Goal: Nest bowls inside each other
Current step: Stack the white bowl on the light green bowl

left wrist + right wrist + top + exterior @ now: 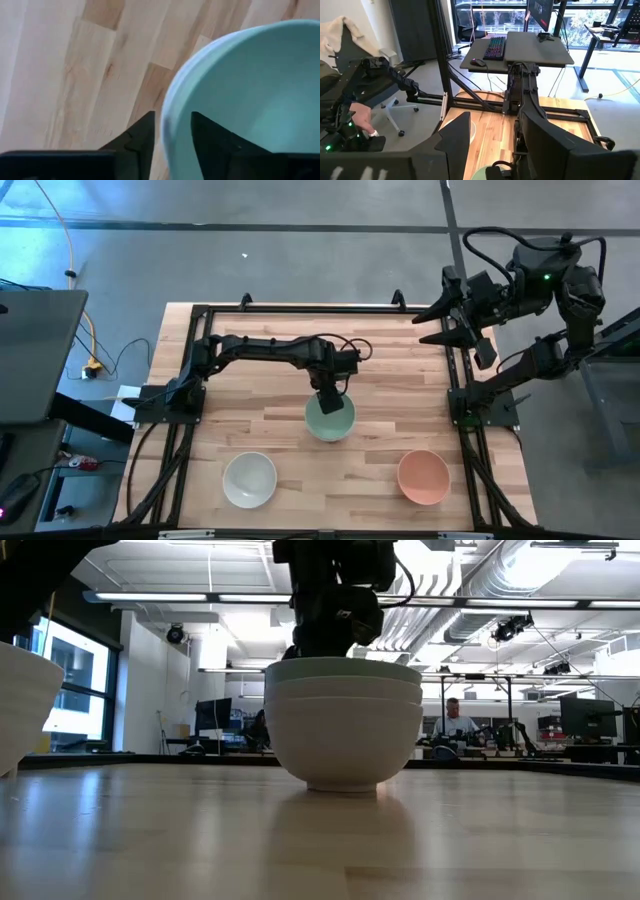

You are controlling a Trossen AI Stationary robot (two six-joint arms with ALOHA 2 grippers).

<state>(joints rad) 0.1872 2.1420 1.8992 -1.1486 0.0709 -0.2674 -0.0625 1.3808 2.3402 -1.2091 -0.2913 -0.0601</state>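
The pale green bowl (330, 418) sits on top of two white bowls (340, 735) as a nested stack at the table's middle. Its rim (340, 664) shows above theirs in the low view. My left gripper (331, 394) is open and points down over the stack's far rim. In the left wrist view (173, 117), one finger stands outside the green wall and one inside, with a gap on both sides. Another white bowl (249, 479) stands alone near the front left, and the salmon-orange bowl (423, 476) near the front right. My right gripper (430, 325) waits open above the table's far right corner.
Bare wood lies between the stack and the two single bowls. The black frame (300, 308) runs around the table's edges. A person (456, 718) sits in the room far behind the table. A desk with a keyboard (495, 47) shows beyond the table.
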